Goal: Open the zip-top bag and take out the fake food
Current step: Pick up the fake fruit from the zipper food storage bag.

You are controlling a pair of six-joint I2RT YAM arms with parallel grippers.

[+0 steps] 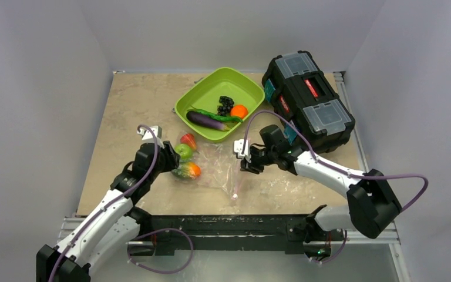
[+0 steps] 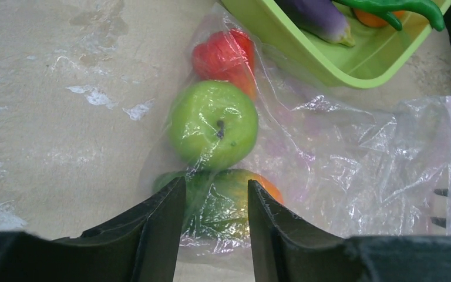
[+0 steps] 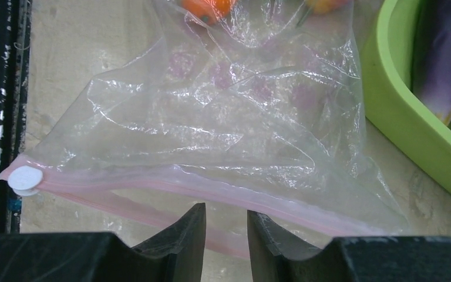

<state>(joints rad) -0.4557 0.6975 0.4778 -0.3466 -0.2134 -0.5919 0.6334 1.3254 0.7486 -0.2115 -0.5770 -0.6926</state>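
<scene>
The zip-top bag [image 1: 216,168] lies on the table [image 1: 129,106] beside the green tray [image 1: 191,100], with the fake food [image 2: 213,123] blurred inside. The left gripper [image 2: 214,192] straddles one fruit [image 2: 218,212], and the right gripper [image 3: 226,214] nearly closes at the pink strip [image 3: 152,182]; whether either really grips is unclear.

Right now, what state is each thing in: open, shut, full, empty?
zip-top bag, mouth parted.
green tray, partly filled.
fake food, three pieces in the bag, four in the tray.
toolbox, lid shut.
left gripper, open above the bag.
right gripper, at the bag's mouth, grip unclear.
</scene>
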